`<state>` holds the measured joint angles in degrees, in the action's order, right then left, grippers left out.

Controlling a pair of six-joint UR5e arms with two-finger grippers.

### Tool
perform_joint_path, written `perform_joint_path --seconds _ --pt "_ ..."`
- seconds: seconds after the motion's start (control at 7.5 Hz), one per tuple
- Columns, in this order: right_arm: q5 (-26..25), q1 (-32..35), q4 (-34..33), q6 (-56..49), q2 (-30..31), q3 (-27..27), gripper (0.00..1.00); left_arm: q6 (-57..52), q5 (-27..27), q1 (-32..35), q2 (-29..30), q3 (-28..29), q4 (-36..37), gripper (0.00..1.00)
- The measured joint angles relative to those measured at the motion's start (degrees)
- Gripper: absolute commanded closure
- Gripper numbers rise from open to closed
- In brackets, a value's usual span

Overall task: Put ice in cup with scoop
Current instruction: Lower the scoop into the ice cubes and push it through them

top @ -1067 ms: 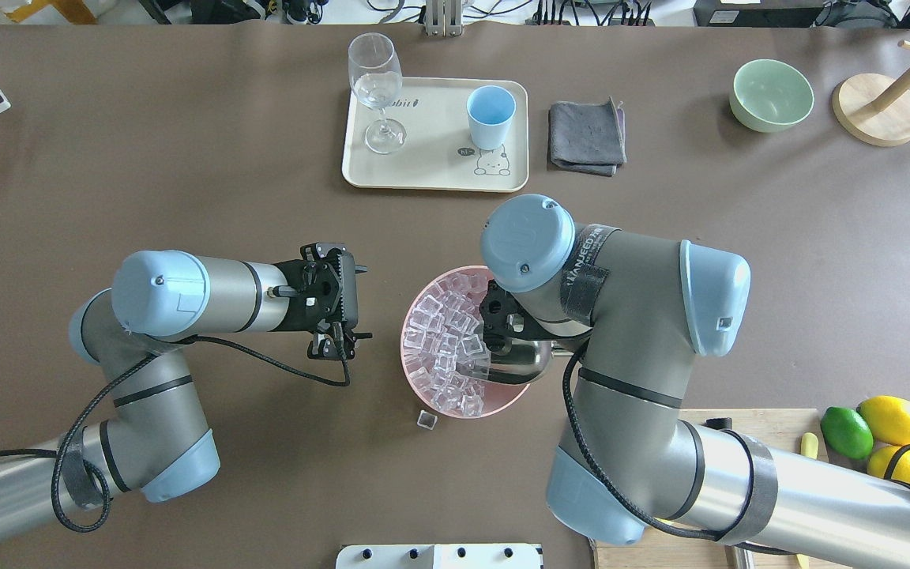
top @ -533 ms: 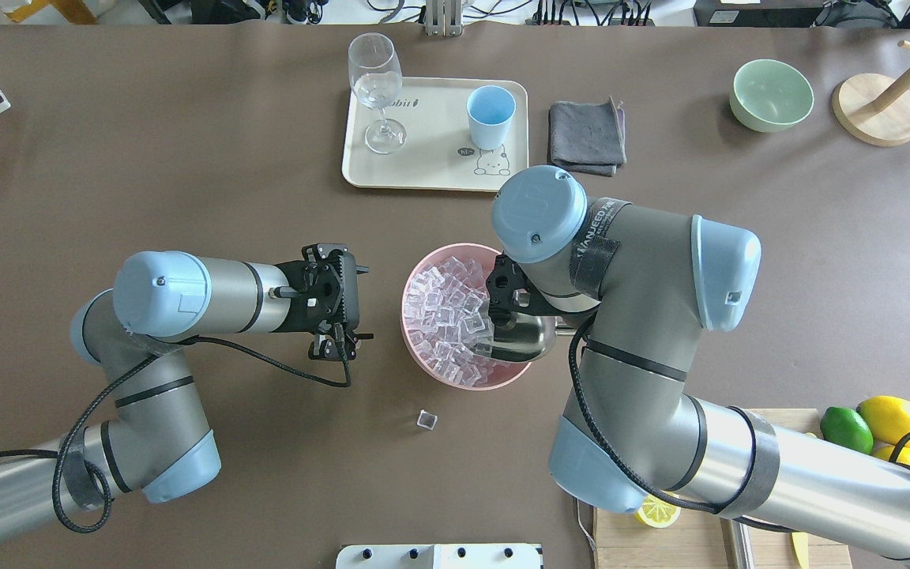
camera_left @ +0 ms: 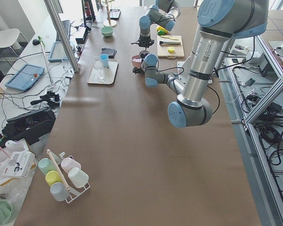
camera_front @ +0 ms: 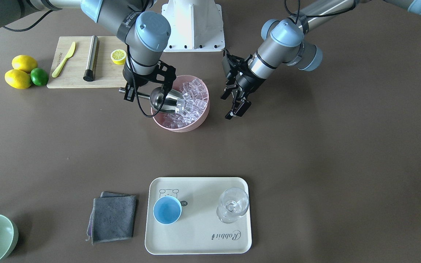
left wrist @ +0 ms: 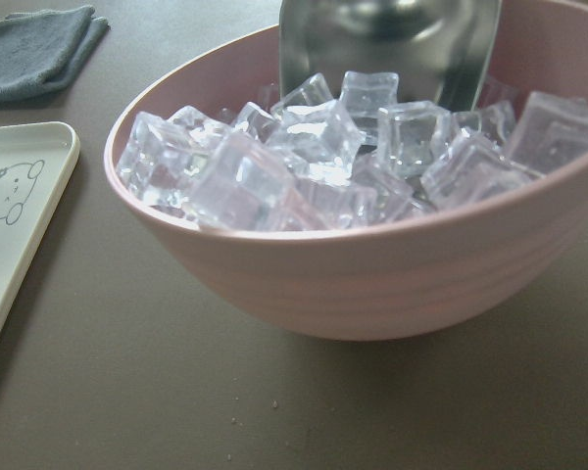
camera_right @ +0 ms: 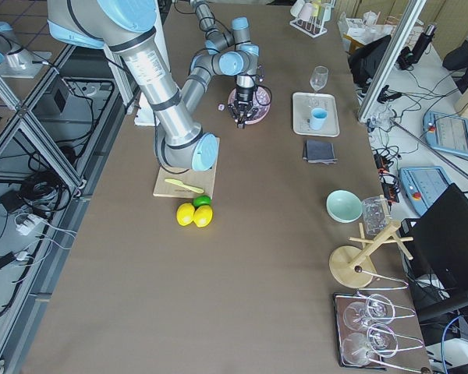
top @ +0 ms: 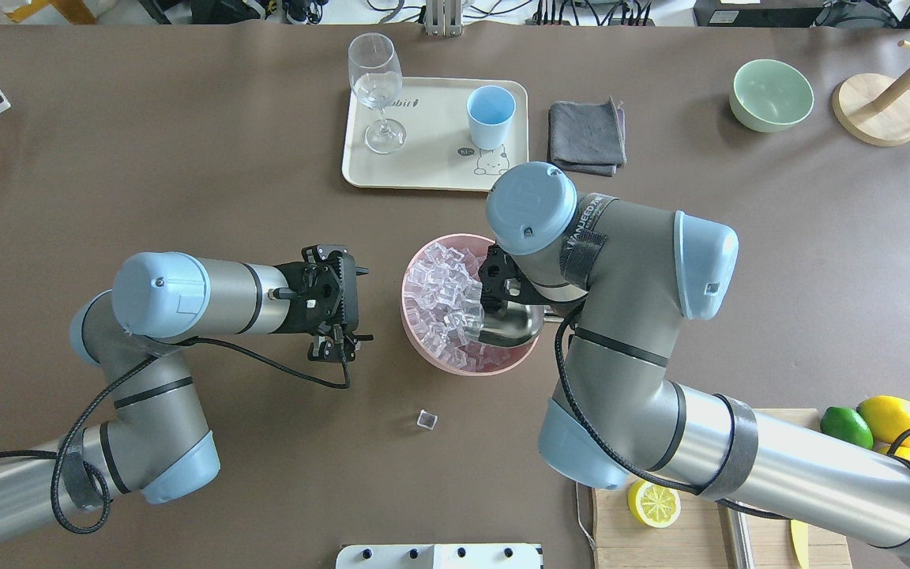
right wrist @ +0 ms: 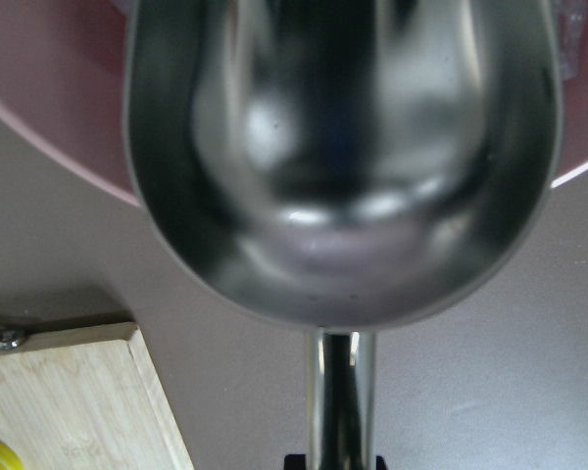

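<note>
**Ice [top: 439,294] waits as scoop [top: 515,329] noses into the heap**

At the middle of the table [top: 186,158], seen from overhead, the cubes fill the pink bowl [top: 405,304] and are banked toward its 9 o'clock side. Your right claw [camera_front: 129,93] is clenched on the scoop's thin handle. The trough sits at the bowl's 3 o'clock, mouth against the pile, and the wrist view shows nothing in it. Your left claw [top: 359,303] hangs released and empty just off the bowl's 9 o'clock.

Drive the lip low and under the heap rather than across its top, then roll the trough level before you lift. Take a modest load. The cup [top: 490,117], on the tray [top: 431,150] at 12 o'clock, is small, and one stray cube [top: 426,420] lies at 7 o'clock. The bowl looks light and may slide.
</note>
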<state>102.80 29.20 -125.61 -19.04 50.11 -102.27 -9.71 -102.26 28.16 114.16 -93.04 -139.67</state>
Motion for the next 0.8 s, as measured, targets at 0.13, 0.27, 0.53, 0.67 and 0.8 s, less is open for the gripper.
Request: perform_joint_path --seconds 0.13,0.27,0.53,0.67,0.8 --pt "0.0 0.0 0.6 0.0 -0.1 0.4 1.00 0.0 -0.1 0.1 -0.2 -0.1 -0.2 0.02" --pt "0.0 0.1 0.8 -0.1 -0.1 0.6 1.00 0.0 -0.5 0.2 -0.4 -0.2 -0.3 0.02" --pt "0.2 0.1 0.9 -0.5 -0.1 0.5 1.00 0.0 -1.1 0.3 -0.9 -0.3 -0.7 0.02" --pt "0.3 0.1 0.9 -0.6 -0.2 0.2 1.00 0.1 -1.2 0.3 -1.0 -0.3 -1.0 0.02" --pt "0.6 0.2 1.0 -0.6 -0.3 0.0 1.00 0.2 -1.2 0.3 -1.0 -0.2 -1.1 0.02"
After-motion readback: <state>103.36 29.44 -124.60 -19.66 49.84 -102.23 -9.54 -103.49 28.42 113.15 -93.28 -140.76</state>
